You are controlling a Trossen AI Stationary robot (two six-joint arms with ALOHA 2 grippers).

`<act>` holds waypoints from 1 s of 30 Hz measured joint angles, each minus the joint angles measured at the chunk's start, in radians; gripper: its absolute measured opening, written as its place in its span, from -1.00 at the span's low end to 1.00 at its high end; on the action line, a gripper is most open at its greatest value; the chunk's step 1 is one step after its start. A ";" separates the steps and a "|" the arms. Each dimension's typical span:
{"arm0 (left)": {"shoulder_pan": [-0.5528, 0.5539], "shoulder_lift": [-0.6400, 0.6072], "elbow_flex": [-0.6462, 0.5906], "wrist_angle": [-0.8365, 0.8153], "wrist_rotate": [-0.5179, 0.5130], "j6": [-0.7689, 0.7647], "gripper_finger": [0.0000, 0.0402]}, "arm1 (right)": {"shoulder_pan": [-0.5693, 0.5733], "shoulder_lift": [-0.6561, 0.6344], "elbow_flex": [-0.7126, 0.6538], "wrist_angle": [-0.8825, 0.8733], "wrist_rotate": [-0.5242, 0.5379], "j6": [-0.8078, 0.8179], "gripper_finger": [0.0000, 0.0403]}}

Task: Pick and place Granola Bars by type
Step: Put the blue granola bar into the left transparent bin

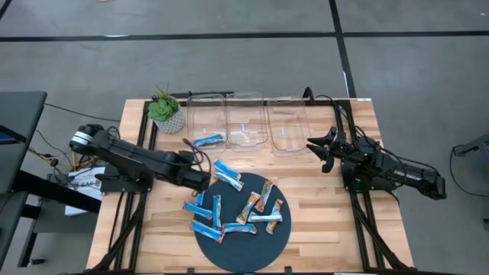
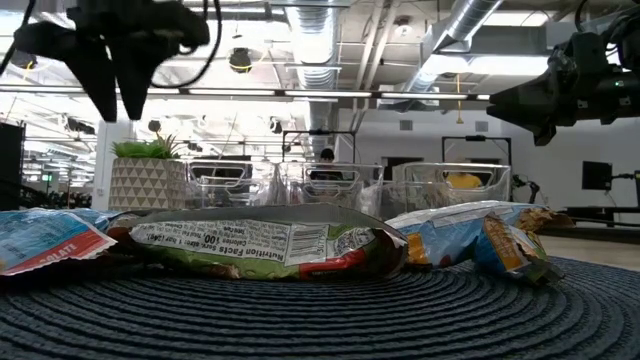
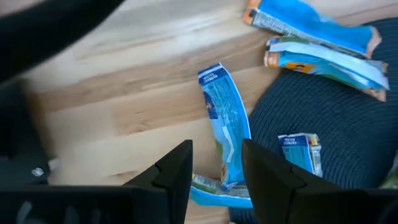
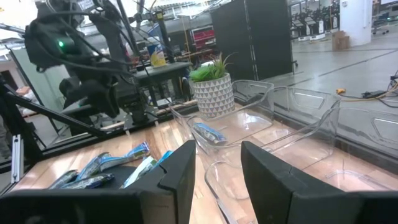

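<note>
Several granola bars, mostly blue-and-white (image 1: 228,174) and some orange-brown (image 1: 252,202), lie on and beside a dark round mat (image 1: 243,248). One blue bar (image 1: 208,140) lies flat in the left clear bin (image 1: 208,111). My left gripper (image 1: 200,182) hangs open above the mat's left edge and points down. In the left wrist view (image 3: 216,171) its fingers stand over a blue bar (image 3: 224,124) that lies partly on the wood, without touching it. My right gripper (image 1: 321,149) waits open and level at the right, near the right bin (image 1: 289,122).
Three clear bins stand in a row at the table's far edge, the middle one (image 1: 247,122) between the other two. A potted plant (image 1: 166,111) stands left of them. Bare wood lies between the bins and the mat.
</note>
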 joint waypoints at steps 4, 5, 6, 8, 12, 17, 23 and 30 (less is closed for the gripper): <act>0.012 0.066 0.000 0.056 0.026 0.000 -0.36 | 0.000 0.000 0.000 0.000 0.000 0.000 -0.39; 0.013 0.082 0.000 0.070 0.027 0.002 -0.36 | 0.000 0.000 0.000 0.000 0.000 0.000 -0.39; 0.014 0.097 0.000 0.084 0.028 0.017 -0.36 | 0.000 0.000 0.000 0.000 0.000 0.000 -0.39; 0.014 0.125 0.000 0.110 0.028 0.051 -0.36 | 0.000 0.000 0.000 0.000 0.000 0.000 -0.39; 0.025 0.178 0.000 0.131 0.053 0.057 -0.36 | 0.000 0.000 0.000 0.000 0.000 0.000 -0.39; 0.042 0.219 0.000 0.133 0.097 0.087 -0.34 | 0.000 0.000 0.000 0.000 0.000 0.000 -0.39; 0.052 0.223 0.000 0.139 0.108 0.102 -0.17 | 0.000 0.000 0.000 0.000 0.000 0.000 -0.39; 0.068 0.234 -0.032 0.184 0.134 0.075 0.08 | 0.000 0.000 0.000 0.000 0.000 0.000 -0.39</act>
